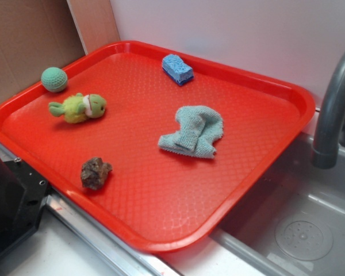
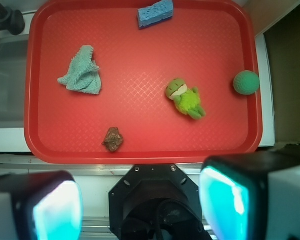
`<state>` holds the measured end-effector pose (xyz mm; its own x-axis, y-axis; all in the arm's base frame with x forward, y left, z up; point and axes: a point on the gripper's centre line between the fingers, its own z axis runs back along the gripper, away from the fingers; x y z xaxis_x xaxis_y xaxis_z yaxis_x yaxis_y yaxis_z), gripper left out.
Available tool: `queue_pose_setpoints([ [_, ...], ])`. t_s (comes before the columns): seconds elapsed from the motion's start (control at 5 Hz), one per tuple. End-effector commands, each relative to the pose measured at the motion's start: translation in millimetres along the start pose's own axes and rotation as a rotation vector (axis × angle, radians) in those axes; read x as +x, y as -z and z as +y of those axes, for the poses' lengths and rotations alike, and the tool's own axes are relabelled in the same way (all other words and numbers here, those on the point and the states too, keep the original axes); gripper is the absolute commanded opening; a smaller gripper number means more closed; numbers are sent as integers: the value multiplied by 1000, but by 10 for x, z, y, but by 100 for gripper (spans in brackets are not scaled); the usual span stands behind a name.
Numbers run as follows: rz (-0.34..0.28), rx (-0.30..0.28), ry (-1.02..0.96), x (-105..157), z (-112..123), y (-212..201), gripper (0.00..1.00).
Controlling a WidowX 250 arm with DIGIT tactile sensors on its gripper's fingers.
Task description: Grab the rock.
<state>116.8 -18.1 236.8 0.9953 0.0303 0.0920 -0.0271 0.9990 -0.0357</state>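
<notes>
Gripper (image 2: 141,205) pads cropped by bottom edge in wrist view, tips in frame, blurry. Exterior view: faucet (image 1: 333,109) cut off at right edge, sink (image 1: 299,218) only partly in frame; black robot base (image 1: 8,201) cropped at left edge, gripper not visible.
</notes>
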Motion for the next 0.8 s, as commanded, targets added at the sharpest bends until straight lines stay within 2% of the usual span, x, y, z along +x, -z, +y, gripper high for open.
queue_pose_setpoints([
  [0.0, 0, 0, 0, 0, 0, 0, 100],
  [0.2, 84, -5, -111, -19, -107, 504, 100],
  [0.4, 46, -11, -152, -58, -362, 1009, 100],
  [0.6, 24, -13, -125, -80, -397, 1381, 100],
])
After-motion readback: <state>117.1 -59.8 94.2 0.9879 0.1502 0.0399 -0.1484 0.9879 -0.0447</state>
